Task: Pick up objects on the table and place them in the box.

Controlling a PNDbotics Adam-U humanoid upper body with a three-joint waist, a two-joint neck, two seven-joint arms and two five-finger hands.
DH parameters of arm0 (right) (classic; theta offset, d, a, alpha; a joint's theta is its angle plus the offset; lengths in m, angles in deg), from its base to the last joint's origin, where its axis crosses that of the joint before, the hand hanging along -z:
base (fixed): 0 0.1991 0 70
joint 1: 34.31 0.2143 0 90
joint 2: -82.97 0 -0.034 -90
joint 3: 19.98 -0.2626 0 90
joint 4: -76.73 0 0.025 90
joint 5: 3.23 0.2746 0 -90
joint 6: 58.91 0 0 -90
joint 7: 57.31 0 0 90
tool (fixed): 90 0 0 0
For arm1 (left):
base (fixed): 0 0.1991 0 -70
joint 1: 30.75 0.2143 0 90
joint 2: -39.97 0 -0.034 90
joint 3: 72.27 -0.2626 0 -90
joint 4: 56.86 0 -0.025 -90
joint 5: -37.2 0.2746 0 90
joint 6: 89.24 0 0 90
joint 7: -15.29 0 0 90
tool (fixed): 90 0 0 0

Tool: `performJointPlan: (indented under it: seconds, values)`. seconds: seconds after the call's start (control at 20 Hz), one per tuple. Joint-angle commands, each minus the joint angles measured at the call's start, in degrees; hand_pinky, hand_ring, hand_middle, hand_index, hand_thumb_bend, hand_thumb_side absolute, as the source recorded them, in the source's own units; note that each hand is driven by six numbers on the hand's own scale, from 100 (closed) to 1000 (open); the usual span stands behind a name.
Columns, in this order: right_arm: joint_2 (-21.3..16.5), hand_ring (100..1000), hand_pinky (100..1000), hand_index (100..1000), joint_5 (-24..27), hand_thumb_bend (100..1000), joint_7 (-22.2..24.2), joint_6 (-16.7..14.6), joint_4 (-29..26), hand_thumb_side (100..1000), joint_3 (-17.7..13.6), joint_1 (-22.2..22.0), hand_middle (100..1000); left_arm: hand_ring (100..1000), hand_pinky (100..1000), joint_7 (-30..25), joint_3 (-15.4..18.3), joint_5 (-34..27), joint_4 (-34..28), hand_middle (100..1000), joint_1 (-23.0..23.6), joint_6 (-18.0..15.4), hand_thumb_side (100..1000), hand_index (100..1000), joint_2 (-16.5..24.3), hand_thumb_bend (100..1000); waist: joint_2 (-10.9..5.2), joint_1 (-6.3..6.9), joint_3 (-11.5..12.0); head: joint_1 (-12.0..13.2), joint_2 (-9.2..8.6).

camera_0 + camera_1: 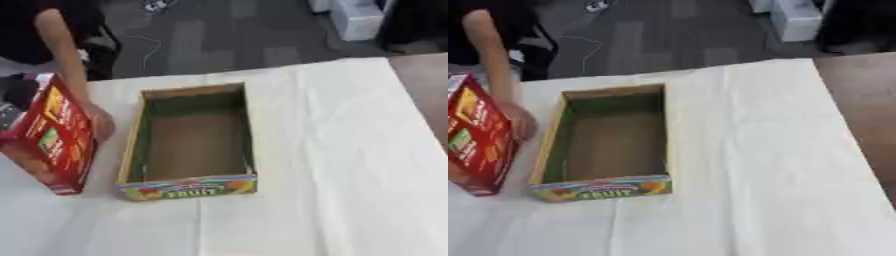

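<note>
While the white-clothed table (350,165) carries an open cardboard box (194,186) at its middle, empty inside, with a colourful fruit print on the near wall, only part of a robot hand shows at the left edge, so whether wide or closed cannot be told. Left of the box, just beside it: a red carton (54,137), tilted, one bottom corner on the cloth. Against its far side, a person's bare hand (101,123), reaching in from the far left edge.
</note>
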Motion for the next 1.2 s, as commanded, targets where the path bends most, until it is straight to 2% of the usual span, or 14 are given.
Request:
performJointPlan:
  seconds: [0.05, 0.35, 0.5, 0.55, 0.65, 0.75, 0.8, 0.85, 0.9, 0.95, 1.05, 1.15, 1.2]
  values:
    - [-0.8, 591, 465, 746, 0.1, 100, 0.3, 0.3, 0.0, 1000, -0.1, -0.8, 655, 396, 150, -0.1, 0.4, -2.2, 1.5, 521, -0.3, 3.3, 401, 621, 2.6, 347, -0.82, 0.10, 0.3, 2.8, 0.67]
    - [-0.4, 590, 463, 746, 0.0, 100, 0.8, 0.6, 0.3, 1000, -0.1, -1.1, 654, 419, 169, -9.9, -1.2, -7.5, 2.1, 530, -1.7, 17.7, 548, 660, 4.1, 299, -1.37, 0.09, 0.3, 7.1, 4.74]
    - [0.0, 589, 464, 745, -0.2, 100, 1.3, 0.8, 0.5, 1000, 0.0, -1.2, 654, 402, 183, -16.0, -2.5, -9.5, 1.9, 522, -3.1, 23.5, 657, 673, 4.6, 241, -1.38, -0.05, 0.4, 8.6, 5.53]
    - [0.2, 588, 463, 745, -0.3, 100, 1.6, 0.9, 0.5, 1000, 0.0, -1.3, 654, 389, 170, -18.8, -3.0, -10.1, 2.7, 521, -3.5, 25.3, 719, 681, 5.2, 224, -1.33, -0.04, 0.5, 9.3, 5.59]
    - [0.3, 585, 463, 745, -0.3, 100, 2.1, 1.4, 0.5, 1000, -0.1, -1.7, 653, 286, 100, -24.2, -3.5, -9.9, 4.9, 486, -4.9, 28.5, 767, 689, 6.7, 233, -1.25, 0.06, 0.8, 10.4, 5.63]
    - [0.2, 583, 462, 745, -0.1, 100, 2.5, 2.0, 0.4, 1000, -0.1, -2.1, 653, 214, 100, -28.9, -3.6, -6.6, 6.0, 402, -6.5, 31.6, 774, 611, 8.3, 324, -1.19, 0.33, 1.3, 11.3, 5.65]
    - [0.2, 583, 462, 745, -0.1, 100, 2.7, 2.4, 0.4, 1000, -0.1, -2.4, 653, 202, 100, -30.6, -3.6, -3.6, 5.8, 378, -7.3, 33.1, 795, 585, 9.0, 362, -1.16, 0.46, 1.5, 11.6, 5.65]
    - [0.1, 582, 462, 745, 0.0, 100, 2.9, 2.7, 0.4, 1000, -0.1, -2.6, 653, 195, 100, -31.9, -3.6, -0.2, 5.3, 339, -8.1, 34.4, 791, 542, 9.7, 453, -1.13, 0.57, 1.6, 11.8, 5.65]
    - [0.2, 582, 462, 745, 0.1, 100, 3.0, 3.0, 0.4, 1000, -0.1, -2.7, 653, 200, 100, -33.0, -3.7, 3.1, 4.8, 334, -8.6, 35.5, 794, 539, 9.9, 481, -1.11, 0.63, 1.7, 11.9, 5.65]
    - [0.1, 582, 461, 745, 0.3, 100, 3.1, 3.2, 0.4, 1000, -0.1, -2.9, 652, 244, 100, -34.3, -3.9, 6.6, 4.4, 340, -9.1, 36.6, 813, 541, 10.6, 564, -1.10, 0.75, 1.8, 12.0, 5.65]
    - [0.1, 582, 461, 745, 0.5, 100, 3.3, 3.5, 0.4, 1000, -0.1, -3.1, 652, 308, 100, -37.3, -4.4, 13.2, 3.9, 372, -10.2, 38.1, 841, 564, 11.3, 627, -1.08, 0.95, 1.8, 12.2, 5.65]
    - [0.1, 582, 462, 745, 0.5, 100, 3.4, 3.6, 0.4, 1000, -0.1, -3.1, 652, 353, 100, -39.9, -5.0, 17.4, 3.7, 397, -11.1, 38.6, 894, 603, 11.2, 631, -1.09, 1.07, 1.7, 12.3, 5.65]
    - [0.1, 582, 462, 745, 0.6, 100, 3.4, 3.6, 0.4, 1000, -0.1, -3.2, 653, 353, 100, -41.3, -5.2, 18.9, 3.6, 398, -11.6, 38.5, 883, 599, 11.0, 638, -1.10, 1.10, 1.7, 12.3, 5.65]
